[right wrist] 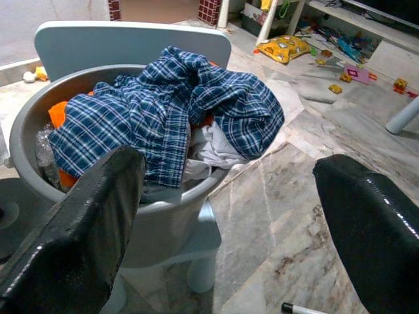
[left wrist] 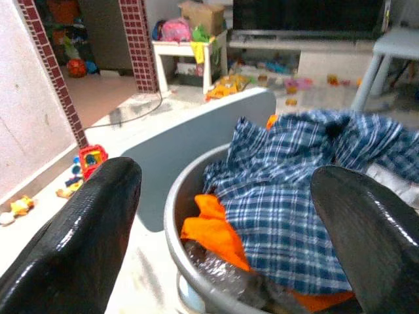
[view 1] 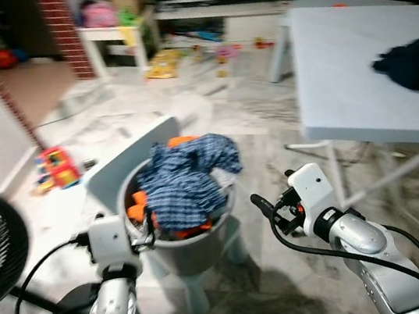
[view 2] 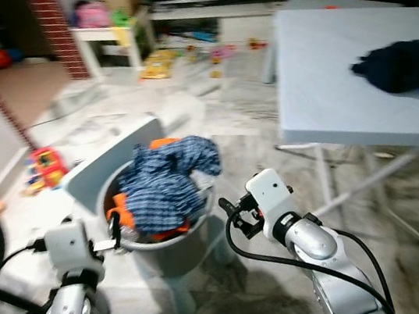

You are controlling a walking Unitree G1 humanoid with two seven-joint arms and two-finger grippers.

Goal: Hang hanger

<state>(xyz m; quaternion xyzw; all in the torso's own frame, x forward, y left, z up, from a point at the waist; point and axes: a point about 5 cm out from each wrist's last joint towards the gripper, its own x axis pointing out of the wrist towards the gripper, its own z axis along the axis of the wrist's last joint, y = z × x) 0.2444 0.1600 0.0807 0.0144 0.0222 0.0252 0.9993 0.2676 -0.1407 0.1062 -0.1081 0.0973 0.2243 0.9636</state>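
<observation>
From the head views, the left end effector (view 1: 143,228) sits right at the rim of the grey laundry bucket (view 1: 196,250), and the right end effector (view 1: 269,210) hangs just off the bucket's other side, over the marble floor (view 1: 292,287); how far either one is spread I cannot tell from up here. No hanger is to be made out anywhere, so the task's own thing may be buried under the blue plaid shirt (view 1: 185,180) heaped ahead of both. The risk, I'd say, is groping into that heap blind, snagging cloth, or nudging the bucket off its little stool (view 1: 198,289). The head views alone take in the white table (view 1: 363,79), well off beyond the right end effector, with a dark garment (view 1: 416,63) on it. The left wrist view settles the spread, fingers (left wrist: 72,242) wide and empty, with an orange cloth (left wrist: 213,232) straight ahead under the plaid. The right wrist view shows fingers (right wrist: 72,242) wide too, holding nothing, plus white cloth (right wrist: 209,150) tucked under the shirt.
</observation>
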